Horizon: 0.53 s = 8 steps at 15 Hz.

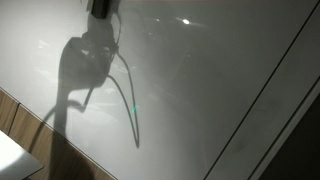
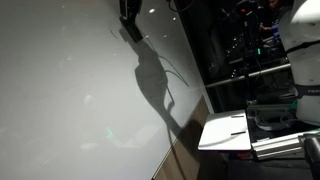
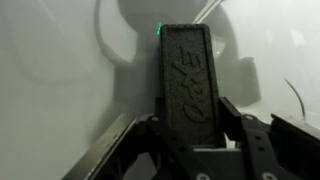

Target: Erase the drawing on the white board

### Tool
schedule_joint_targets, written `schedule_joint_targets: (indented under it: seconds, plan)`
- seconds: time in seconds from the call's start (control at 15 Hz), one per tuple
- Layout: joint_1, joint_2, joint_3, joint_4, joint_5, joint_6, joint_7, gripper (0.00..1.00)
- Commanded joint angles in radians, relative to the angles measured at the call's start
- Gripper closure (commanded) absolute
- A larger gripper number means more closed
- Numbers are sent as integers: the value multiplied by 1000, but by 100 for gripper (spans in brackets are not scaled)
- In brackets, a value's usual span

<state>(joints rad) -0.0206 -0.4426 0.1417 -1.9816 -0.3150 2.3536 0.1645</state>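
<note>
The white board (image 1: 200,80) is a large, glossy grey-white panel that fills most of both exterior views (image 2: 60,90) and lies behind the jaws in the wrist view (image 3: 50,60). My gripper (image 3: 188,115) is shut on a black block eraser (image 3: 185,70) with raised letters, its far end close to or on the board. In one exterior view only the held eraser shows at the top edge, in the other the gripper's dark lower part, above its shadow. A thin dark curved line (image 1: 132,105) runs down the board. I cannot tell whether it is a drawing or a cable's shadow.
A thin dark diagonal line (image 1: 265,95) crosses the board. A brown wooden strip (image 1: 15,115) borders the board and also shows in an exterior view (image 2: 185,145). A white tray-like shelf (image 2: 225,132) and dark equipment (image 2: 250,50) stand beyond the board's edge.
</note>
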Motion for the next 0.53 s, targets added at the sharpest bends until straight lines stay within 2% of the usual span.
schedule_joint_targets:
  seconds: [0.0, 0.47]
  plan:
    - [10, 49, -26, -13, 36, 57, -37, 70]
    - [54, -5, 19, -123, 65, 50, -21, 70]
